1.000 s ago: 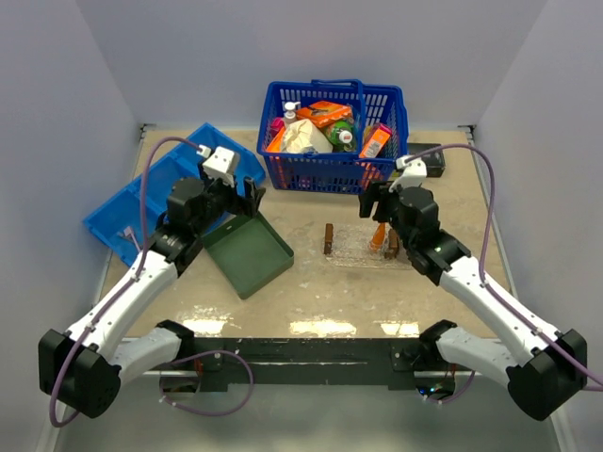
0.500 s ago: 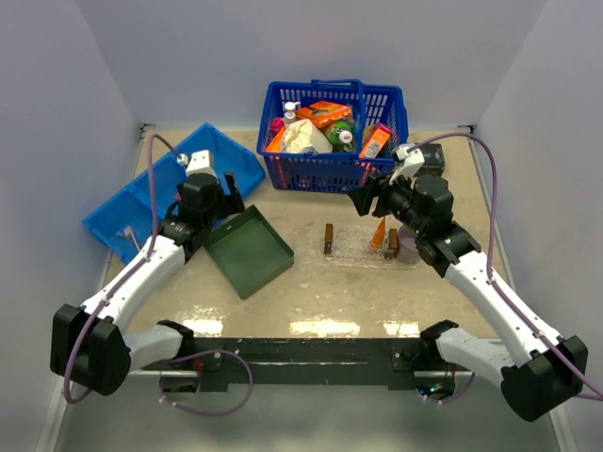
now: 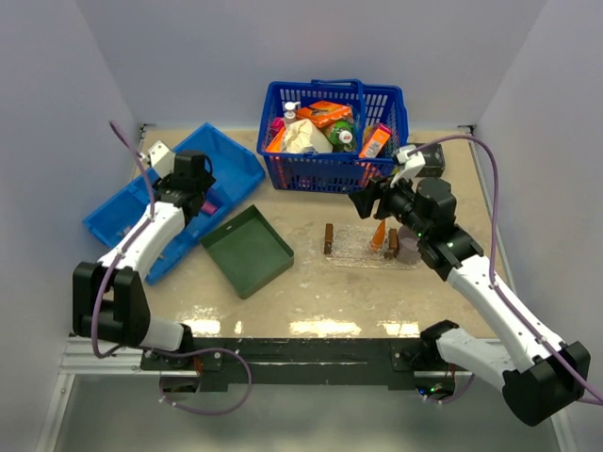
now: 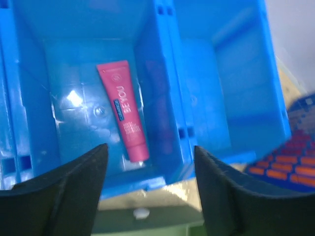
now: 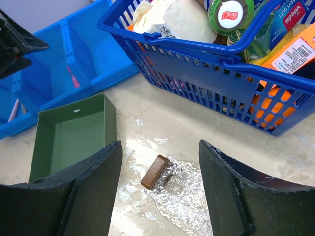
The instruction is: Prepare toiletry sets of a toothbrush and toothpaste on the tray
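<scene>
1. Jaws of the left gripper [image 4: 148, 162] stand wide apart with nothing between them. Neither finger touches anything.
2. Seen from above, the left gripper [image 3: 193, 174] hangs over the blue bin [image 3: 231, 155] at the far left of the table.
3. The pink toothpaste tube [image 4: 125, 115] lies flat on the floor of one compartment of the blue bin [image 4: 221, 73]. It is below the left gripper, and its narrow end points toward the gap between the fingers. The tube and the fingers are apart.
4. The right gripper [image 5: 158, 152] is likewise spread wide and empty, and its fingers [image 5: 74, 196] are clear of everything on the table.
5. The right gripper [image 3: 369, 202] hovers between the blue basket [image 3: 334, 174] and the clear tray [image 3: 358, 250].
6. The clear tray rests on the table near the middle, in front of the basket. One wooden handle [image 5: 156, 172] shows directly below the right gripper's open jaws.
7. The orange toothpaste tube [image 3: 378, 233] is at the tray's right end, just beside the handle there.
8. The purple mug [image 3: 407, 247] stands just to the right of the tray and is partly hidden by the right arm.
9. The green tray [image 3: 247, 250] sits empty to the left of the clear tray and apart from it.
</scene>
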{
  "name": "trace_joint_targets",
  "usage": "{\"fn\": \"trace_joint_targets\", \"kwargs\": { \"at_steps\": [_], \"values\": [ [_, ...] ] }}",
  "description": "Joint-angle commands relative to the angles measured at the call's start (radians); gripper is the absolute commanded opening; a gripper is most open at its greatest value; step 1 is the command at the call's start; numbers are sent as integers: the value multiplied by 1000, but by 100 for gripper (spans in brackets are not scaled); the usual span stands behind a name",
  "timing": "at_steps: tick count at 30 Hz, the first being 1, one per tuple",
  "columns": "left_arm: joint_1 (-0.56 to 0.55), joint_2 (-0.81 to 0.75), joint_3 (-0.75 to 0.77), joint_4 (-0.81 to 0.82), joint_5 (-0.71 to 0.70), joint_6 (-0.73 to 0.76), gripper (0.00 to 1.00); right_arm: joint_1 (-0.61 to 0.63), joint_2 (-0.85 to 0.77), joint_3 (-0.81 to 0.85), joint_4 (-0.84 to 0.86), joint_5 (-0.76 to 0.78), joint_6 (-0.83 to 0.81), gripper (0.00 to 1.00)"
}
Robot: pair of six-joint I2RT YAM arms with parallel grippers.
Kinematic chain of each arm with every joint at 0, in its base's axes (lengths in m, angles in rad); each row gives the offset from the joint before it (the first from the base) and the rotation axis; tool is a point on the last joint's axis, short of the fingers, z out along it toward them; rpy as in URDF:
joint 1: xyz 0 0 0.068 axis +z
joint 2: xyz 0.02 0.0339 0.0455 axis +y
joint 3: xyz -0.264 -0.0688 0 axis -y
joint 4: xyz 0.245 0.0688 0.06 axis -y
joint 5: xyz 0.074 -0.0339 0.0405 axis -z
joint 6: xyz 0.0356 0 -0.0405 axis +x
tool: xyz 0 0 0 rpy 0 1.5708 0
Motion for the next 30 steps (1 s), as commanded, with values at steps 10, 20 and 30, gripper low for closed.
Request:
{"fn": "trace_joint_targets", "kwargs": {
  "at_steps": [10,20,30],
  "values": [
    [13,292,200,-193,-185,-265,59,-1,-62,-32,45,12,-32,67],
    [94,411,223,-156,-32,-246,57,-1,-59,-40,48,17,-33,67],
    [126,467,209,-67,24,-179,57,-3,-56,-40,48,14,-33,67]
  ]
}}
